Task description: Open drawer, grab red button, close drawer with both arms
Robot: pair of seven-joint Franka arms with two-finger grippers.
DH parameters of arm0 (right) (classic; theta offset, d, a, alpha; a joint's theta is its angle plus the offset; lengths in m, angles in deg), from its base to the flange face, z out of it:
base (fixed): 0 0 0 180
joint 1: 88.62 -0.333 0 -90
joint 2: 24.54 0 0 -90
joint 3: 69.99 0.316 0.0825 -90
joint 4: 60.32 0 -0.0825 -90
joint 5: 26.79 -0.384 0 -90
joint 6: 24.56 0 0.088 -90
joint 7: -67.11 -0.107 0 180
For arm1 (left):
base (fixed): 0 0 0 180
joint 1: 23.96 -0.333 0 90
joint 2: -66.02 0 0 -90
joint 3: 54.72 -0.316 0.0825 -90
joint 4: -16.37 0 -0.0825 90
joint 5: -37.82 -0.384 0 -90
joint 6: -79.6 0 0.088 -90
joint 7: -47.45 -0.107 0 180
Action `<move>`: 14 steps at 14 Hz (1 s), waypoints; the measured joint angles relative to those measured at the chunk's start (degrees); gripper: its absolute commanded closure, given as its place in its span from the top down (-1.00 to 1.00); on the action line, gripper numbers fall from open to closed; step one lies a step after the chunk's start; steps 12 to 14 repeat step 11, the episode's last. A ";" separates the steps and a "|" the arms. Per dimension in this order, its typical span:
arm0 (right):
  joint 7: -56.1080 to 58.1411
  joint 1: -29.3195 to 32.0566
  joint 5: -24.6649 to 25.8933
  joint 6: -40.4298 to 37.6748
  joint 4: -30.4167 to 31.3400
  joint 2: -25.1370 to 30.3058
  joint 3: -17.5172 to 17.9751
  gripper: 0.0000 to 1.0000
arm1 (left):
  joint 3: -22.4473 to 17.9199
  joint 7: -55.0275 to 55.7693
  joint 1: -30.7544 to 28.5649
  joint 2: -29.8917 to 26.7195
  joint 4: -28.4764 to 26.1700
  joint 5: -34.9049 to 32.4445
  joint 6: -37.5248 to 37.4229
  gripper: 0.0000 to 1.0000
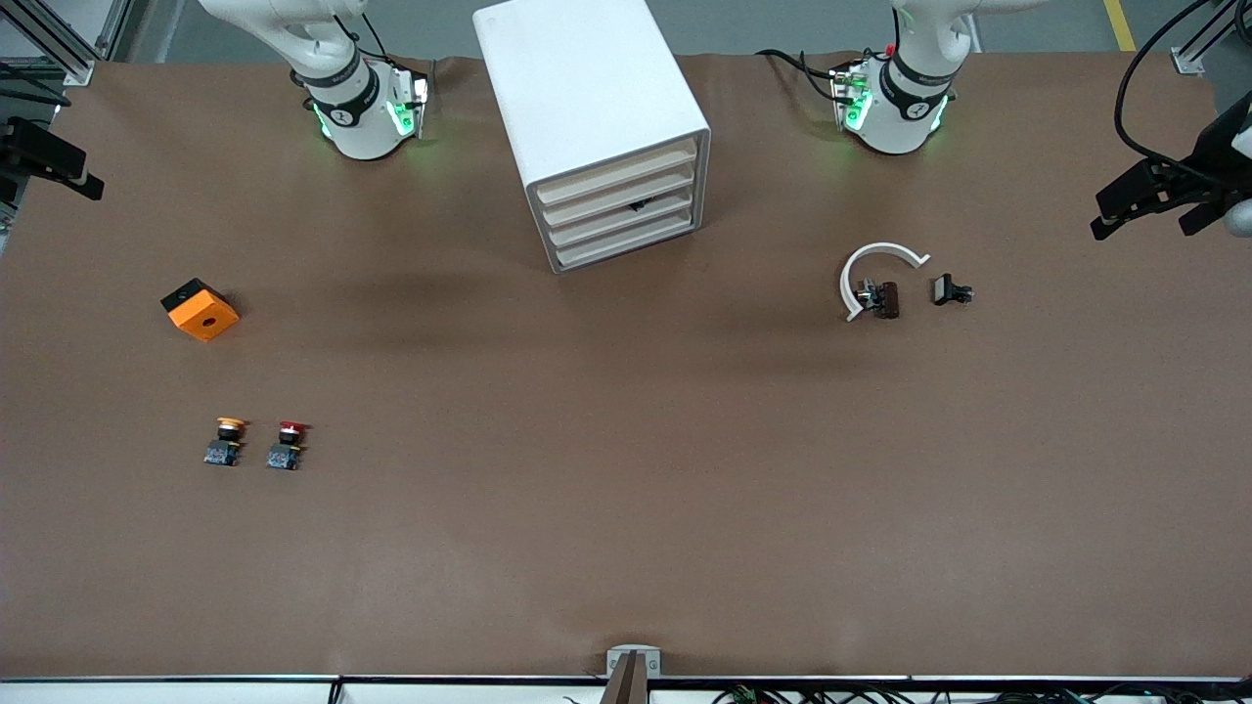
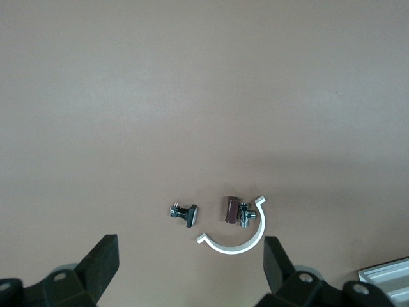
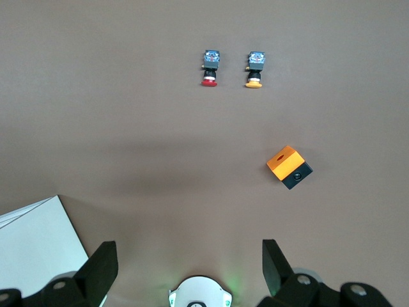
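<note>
The red-capped button (image 1: 287,445) sits lower left in your front view, toward the right arm's end. All cabinet (image 1: 594,122) drawers are shut. Both the left gripper (image 2: 190,268) and right gripper (image 3: 189,268) wait, fingers spread apart.

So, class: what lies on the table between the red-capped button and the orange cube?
Only bare brown table: the front view shows nothing between the red-capped button and the orange cube; the yellow-capped button sits beside it.

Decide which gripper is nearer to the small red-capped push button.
Right. The right gripper hangs over its arm's end of the table, where the red-capped push button lies; the left gripper hangs over the other end.
</note>
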 measured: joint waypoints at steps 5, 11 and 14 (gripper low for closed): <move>0.00 0.00 0.00 0.78 1.72 1.50 0.45 1.00 | 0.00 0.03 0.16 0.81 1.31 0.00 -1.72 1.00; 0.00 0.00 0.00 1.56 2.85 2.58 0.50 1.00 | 0.00 0.03 0.21 0.82 1.38 0.00 -2.00 1.00; 0.00 0.00 0.00 1.56 2.85 2.58 0.50 1.00 | 0.00 0.03 0.21 0.82 1.38 0.00 -2.00 1.00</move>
